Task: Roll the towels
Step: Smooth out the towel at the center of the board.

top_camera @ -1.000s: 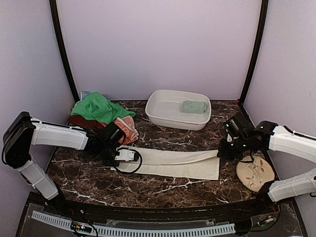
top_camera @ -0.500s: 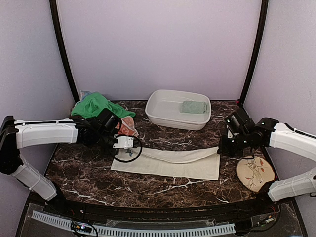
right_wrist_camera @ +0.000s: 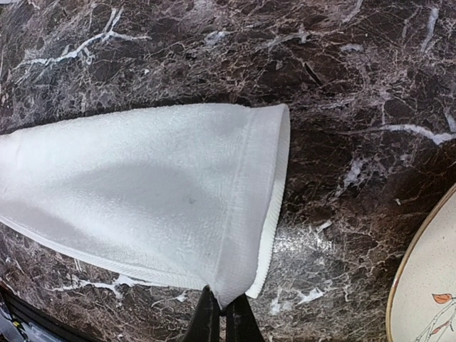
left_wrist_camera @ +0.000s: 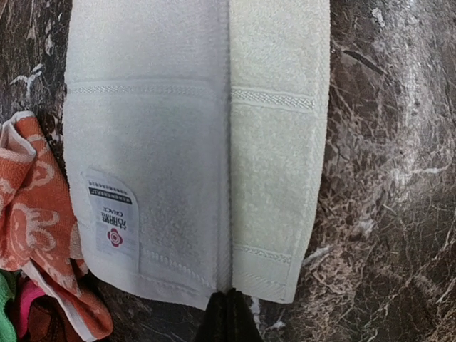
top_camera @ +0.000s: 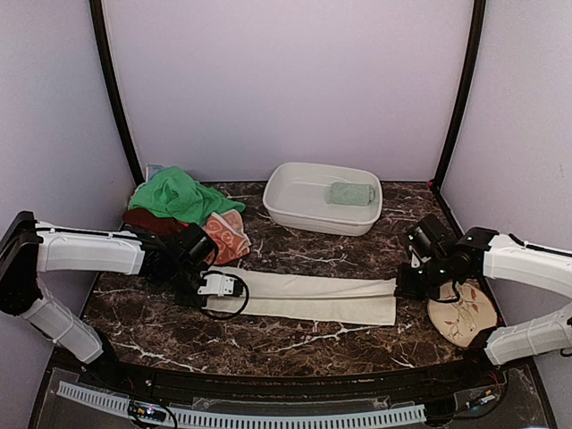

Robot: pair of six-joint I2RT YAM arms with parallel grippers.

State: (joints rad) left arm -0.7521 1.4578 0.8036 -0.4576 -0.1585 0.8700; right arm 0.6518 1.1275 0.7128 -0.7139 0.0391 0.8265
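Shows a long cream towel (top_camera: 313,297) folded lengthwise into a narrow strip, lying across the middle of a dark marble table (top_camera: 295,344), running left to right, its upper layer held up at the right end. Up close, reveals looped terry cloth, a woven band near the left hem, the upper layer's edge down the middle and a small printed label (left_wrist_camera: 112,219) (lettering too small to read).

Pinched at the left hem by the left gripper (left_wrist_camera: 228,317), fingers closed tight on the cloth edge. Pinched likewise at the upper layer's near right corner by the right gripper (right_wrist_camera: 226,319), fingers narrow and clamped on the cloth.

Leaves bare marble all along the near side of the strip. Behind the left end, an orange towel (top_camera: 228,234) against it, heaped with a green towel (top_camera: 174,195). Farther back, a white basin (top_camera: 295,213) holding a small sage towel (top_camera: 350,193). Just right of the right gripper, a plate (top_camera: 465,315) near the table's edge.
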